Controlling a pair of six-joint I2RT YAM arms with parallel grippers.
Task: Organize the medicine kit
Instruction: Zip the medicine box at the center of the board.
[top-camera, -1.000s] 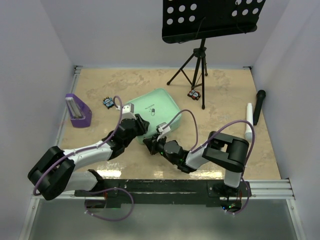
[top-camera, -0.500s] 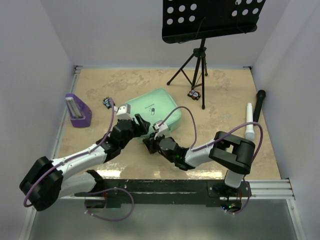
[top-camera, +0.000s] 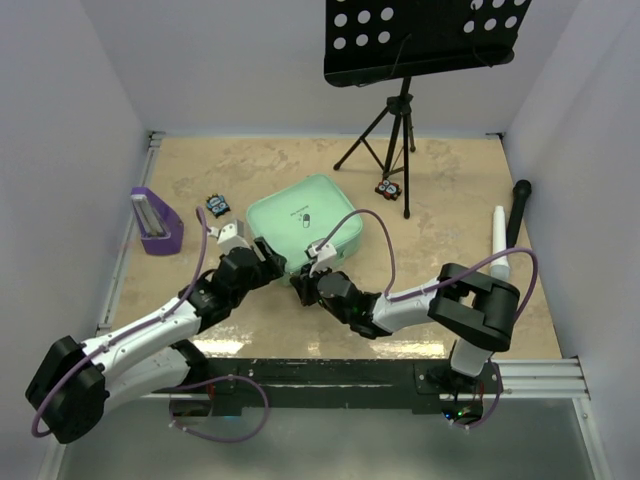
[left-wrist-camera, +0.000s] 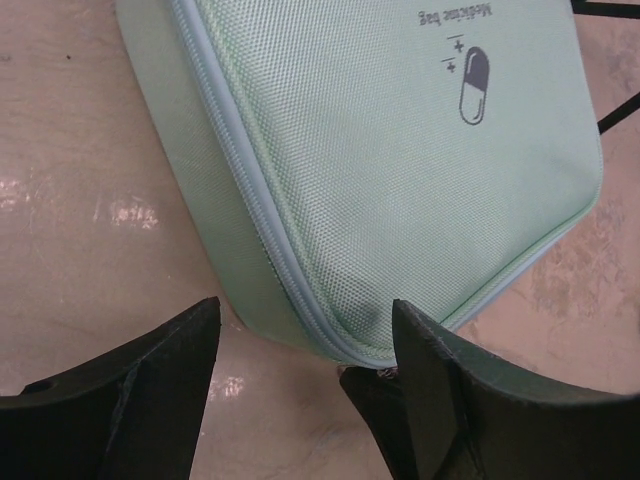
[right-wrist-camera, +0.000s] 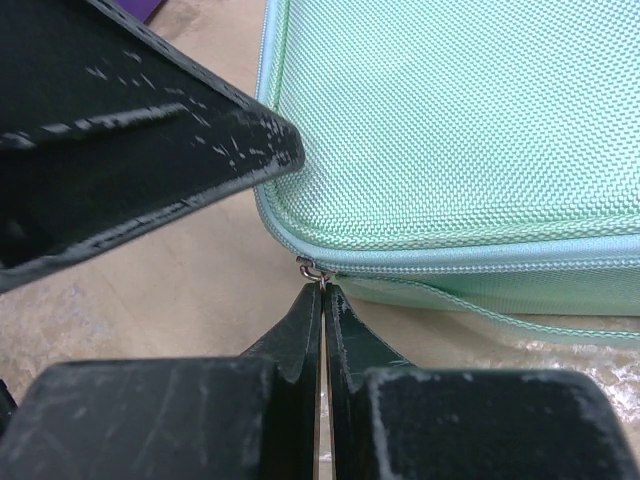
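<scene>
Mint-green square soft fabric medicine kit (top-camera: 305, 222) lies flat and zipped shut, lid with the pill logo facing up, mid-surface just ahead of both my arms. Woven cloth shell, padded, rounded corners: I judge it light, squashy, likely to slide on the tan stone-look surface (top-camera: 450, 170) if tugged. The flat lid gives no hard edge to pinch, so the best hold is the small metal zipper pull (right-wrist-camera: 312, 268) at the near corner, with a second contact on the case body to steady it.

My right tool (right-wrist-camera: 322, 292) is closed tight, tips meeting right at that pull; it looks pinched on the tab, though the tab itself is hidden between the jaws. My left tool (left-wrist-camera: 305, 318) is spread wide, one finger either side of the kit's near corner, gripping nothing.

Further out: small purple plastic stand (top-camera: 156, 220) well left of the kit, black music stand on a tripod (top-camera: 400, 120) behind it.
</scene>
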